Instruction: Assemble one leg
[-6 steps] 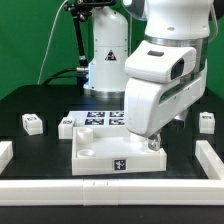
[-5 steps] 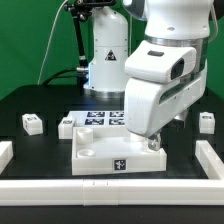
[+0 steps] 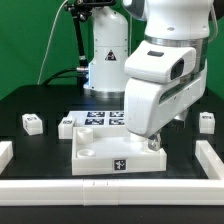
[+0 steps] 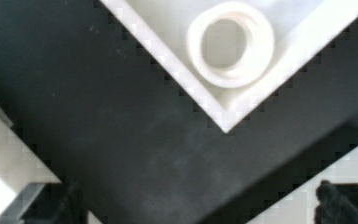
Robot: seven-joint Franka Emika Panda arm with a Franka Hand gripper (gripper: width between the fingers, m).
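— Well, how do your fingers (image 4: 30,200) stand?
— Apart. In the wrist view I see one dark tip at each side, with black surface (image 4: 176,160) and parts of the white frame between them. I clamp nothing.
— And what lies under you?
— A corner of the panel (image 4: 318,30), with a round hole (image 4: 229,45) ringed by a raised rim just inside it. The corner points toward the gap between my fingers.
— Where is the leg?
— Not with me. In the exterior view one leg (image 3: 32,123) sits on the surface far to that view's left. A second leg (image 3: 67,127) is just beside the marker board (image 3: 100,120), near the panel's far corner. A third leg (image 3: 206,121) is off at that view's right, past my arm (image 3: 160,80).
— And your arm?
— It hangs low over the panel's corner on the exterior view's right. Whether my fingers touch the panel there, I cannot tell, because my own housing hides them.
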